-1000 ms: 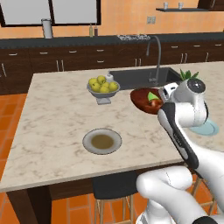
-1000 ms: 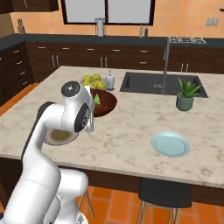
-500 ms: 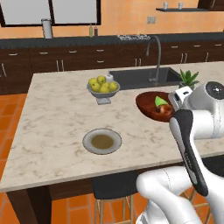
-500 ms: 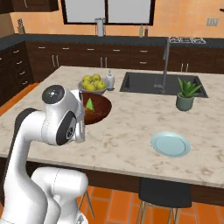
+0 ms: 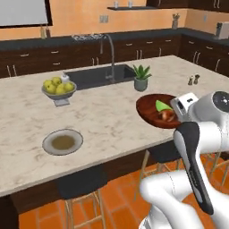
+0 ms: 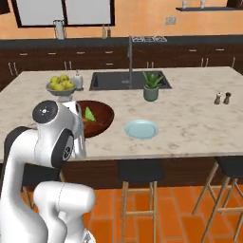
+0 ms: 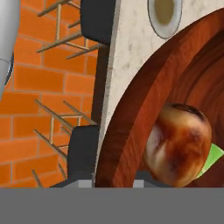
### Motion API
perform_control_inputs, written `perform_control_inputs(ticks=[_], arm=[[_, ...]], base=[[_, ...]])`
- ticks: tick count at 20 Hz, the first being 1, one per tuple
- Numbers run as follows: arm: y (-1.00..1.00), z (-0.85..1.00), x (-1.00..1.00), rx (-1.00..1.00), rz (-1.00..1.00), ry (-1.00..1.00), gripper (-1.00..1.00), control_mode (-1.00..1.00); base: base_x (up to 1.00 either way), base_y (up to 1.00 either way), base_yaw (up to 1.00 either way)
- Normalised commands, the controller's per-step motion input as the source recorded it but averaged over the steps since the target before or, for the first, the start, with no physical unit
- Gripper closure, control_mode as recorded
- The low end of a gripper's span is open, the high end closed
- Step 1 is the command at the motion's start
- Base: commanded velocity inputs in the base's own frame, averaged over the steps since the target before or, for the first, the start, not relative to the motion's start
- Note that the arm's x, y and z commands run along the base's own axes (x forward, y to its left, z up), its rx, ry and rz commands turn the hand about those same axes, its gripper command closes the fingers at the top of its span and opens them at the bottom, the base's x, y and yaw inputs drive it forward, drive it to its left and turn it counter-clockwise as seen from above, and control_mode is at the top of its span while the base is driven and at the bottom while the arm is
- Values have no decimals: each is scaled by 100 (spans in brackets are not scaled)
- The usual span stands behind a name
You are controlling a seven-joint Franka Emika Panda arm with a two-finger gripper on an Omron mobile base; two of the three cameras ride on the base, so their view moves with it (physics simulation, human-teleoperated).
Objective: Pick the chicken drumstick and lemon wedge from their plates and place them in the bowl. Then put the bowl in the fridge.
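You are in the carrying step: both foods already lie in the wide dark reddish-brown wooden bowl [image 5: 157, 112], and the gripper [image 5: 184, 103] is clamped on its near rim, holding it up at the near counter edge. In the hand view the small reddish-brown cooked drumstick [image 7: 178, 149] sits against the rim right above the fingers, with the bright green lemon wedge [image 7: 210, 160] peeking out at its 4 o'clock. In the left base view the wedge [image 5: 161, 106] lies at about 11 o'clock of the drumstick [image 5: 167, 116]. Across the counter, the grey plate with the brownish centre [image 5: 62, 142] stays at the bowl's 9 o'clock, bare; in the right base view the pale blue plate [image 6: 141, 129] lies just beside the bowl at 3 o'clock. Further back stand the grey footed fruit bowl [image 5: 58, 90] and the potted plant [image 5: 142, 76]. Next, I judge, you must keep the bowl level and turn toward the fridge. Compared with a second ago, the base has swung round, so the whole scene has shifted, and the bowl has travelled with the arm.
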Motion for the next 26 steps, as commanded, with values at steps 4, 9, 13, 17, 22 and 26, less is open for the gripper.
perform_control_inputs(ticks=[4,9,13,17,22,26], arm=[[0,0,0,0,0,0,100,100],[0,0,0,0,0,0,100,100],[0,0,0,0,0,0,100,100],[0,0,0,0,0,0,100,100],[0,0,0,0,0,0,100,100],[0,0,0,0,0,0,100,100]], base=[[0,-9,-94],[0,0,-99],[-3,-4,-93],[-69,-1,-69],[-100,4,-33],[-100,19,-35]])
